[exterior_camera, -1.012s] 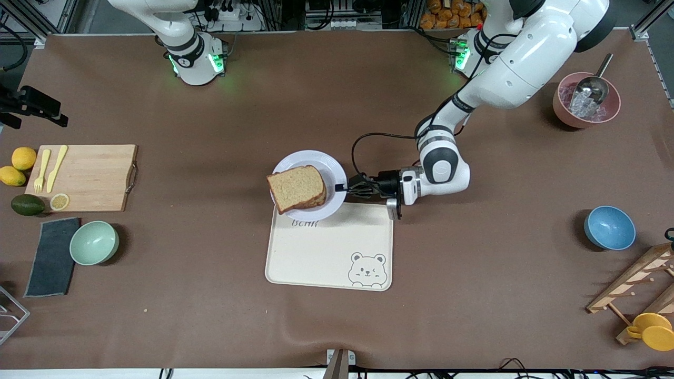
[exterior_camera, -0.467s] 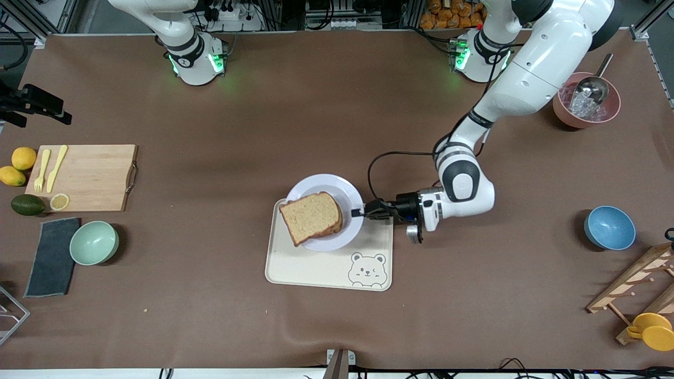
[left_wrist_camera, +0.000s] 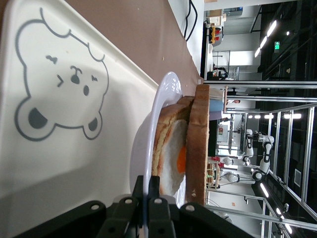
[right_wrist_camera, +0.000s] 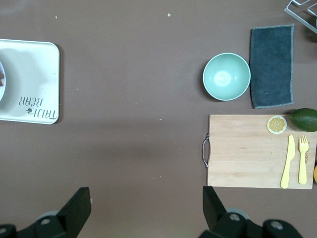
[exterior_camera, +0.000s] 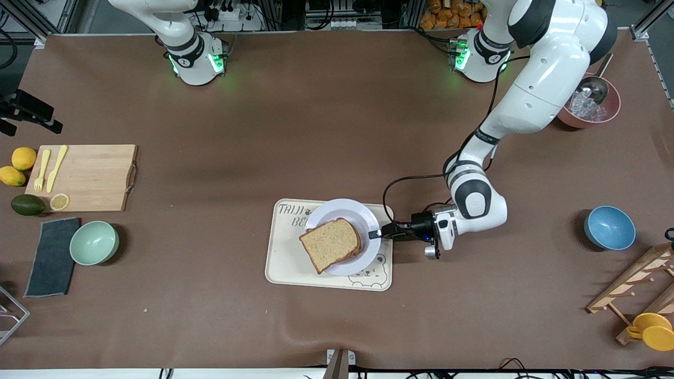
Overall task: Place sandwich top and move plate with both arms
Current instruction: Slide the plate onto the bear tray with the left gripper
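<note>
The sandwich top, a speckled brown slice, lies on a slice bearing a fried egg on the pale plate. My left gripper is shut on the plate's rim at the side toward the left arm's end and holds it over the cream bear tray. I cannot tell whether the plate touches the tray. In the left wrist view, the fingers pinch the rim, and the sandwich top shows edge-on. My right gripper is open and empty high above bare table. It is at the left edge of the front view.
A wooden cutting board, a green bowl and a dark cloth lie toward the right arm's end. A blue bowl, a pink bowl of ice and a wooden rack stand toward the left arm's end.
My left gripper has carried the plate with the sandwich nearer to the front camera and toward the left arm's end, from the tray's farther edge to over the tray.
</note>
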Robot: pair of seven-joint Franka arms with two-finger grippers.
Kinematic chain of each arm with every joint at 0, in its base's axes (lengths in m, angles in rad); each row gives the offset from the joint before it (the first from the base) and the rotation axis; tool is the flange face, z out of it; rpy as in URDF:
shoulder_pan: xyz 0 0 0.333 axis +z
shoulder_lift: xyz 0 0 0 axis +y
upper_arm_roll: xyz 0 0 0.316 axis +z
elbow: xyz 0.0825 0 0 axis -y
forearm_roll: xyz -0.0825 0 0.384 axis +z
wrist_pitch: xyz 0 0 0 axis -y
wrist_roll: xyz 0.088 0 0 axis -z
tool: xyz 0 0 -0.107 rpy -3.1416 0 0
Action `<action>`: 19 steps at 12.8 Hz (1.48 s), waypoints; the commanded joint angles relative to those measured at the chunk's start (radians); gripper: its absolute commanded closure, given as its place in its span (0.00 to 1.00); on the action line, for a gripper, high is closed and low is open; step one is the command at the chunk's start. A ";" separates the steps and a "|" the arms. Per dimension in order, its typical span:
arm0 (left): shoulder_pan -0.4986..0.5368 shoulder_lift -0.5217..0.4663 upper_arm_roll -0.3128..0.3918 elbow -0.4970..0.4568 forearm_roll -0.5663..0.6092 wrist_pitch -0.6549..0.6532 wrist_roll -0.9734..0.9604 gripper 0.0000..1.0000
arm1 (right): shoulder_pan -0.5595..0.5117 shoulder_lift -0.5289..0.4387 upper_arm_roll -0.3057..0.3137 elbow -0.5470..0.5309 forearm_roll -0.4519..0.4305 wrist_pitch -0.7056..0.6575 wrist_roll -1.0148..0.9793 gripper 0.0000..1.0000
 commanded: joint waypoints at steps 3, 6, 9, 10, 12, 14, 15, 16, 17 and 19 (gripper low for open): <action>-0.017 0.063 0.038 0.087 0.045 -0.018 -0.014 1.00 | -0.020 0.009 0.005 0.018 -0.019 -0.003 -0.006 0.00; -0.020 0.078 0.038 0.084 0.051 -0.018 0.023 1.00 | -0.032 0.000 0.005 0.018 -0.019 -0.010 -0.006 0.00; -0.023 0.079 0.039 0.075 0.054 -0.018 0.049 1.00 | -0.034 -0.003 0.004 0.020 -0.019 -0.021 0.003 0.00; -0.023 0.079 0.039 0.066 0.054 -0.018 0.057 1.00 | -0.032 -0.004 0.005 0.021 -0.019 -0.026 0.027 0.00; -0.021 0.069 0.039 0.030 0.054 -0.018 0.078 1.00 | -0.032 -0.009 0.005 0.023 -0.022 -0.033 0.061 0.00; -0.020 0.068 0.039 0.012 0.054 -0.018 0.109 1.00 | -0.023 -0.009 0.011 0.024 -0.056 -0.044 0.064 0.00; -0.015 0.066 0.039 0.010 0.054 -0.018 0.109 0.84 | -0.022 -0.009 0.013 0.026 -0.068 -0.043 0.064 0.00; -0.014 0.063 0.042 0.010 0.060 -0.018 0.103 0.63 | -0.022 -0.007 0.013 0.026 -0.070 -0.043 0.064 0.00; -0.008 0.060 0.048 0.018 0.124 -0.019 0.089 0.01 | -0.022 -0.009 0.013 0.027 -0.070 -0.043 0.064 0.00; 0.015 0.048 0.048 0.024 0.236 -0.048 -0.074 0.00 | -0.023 -0.009 0.013 0.027 -0.070 -0.044 0.064 0.00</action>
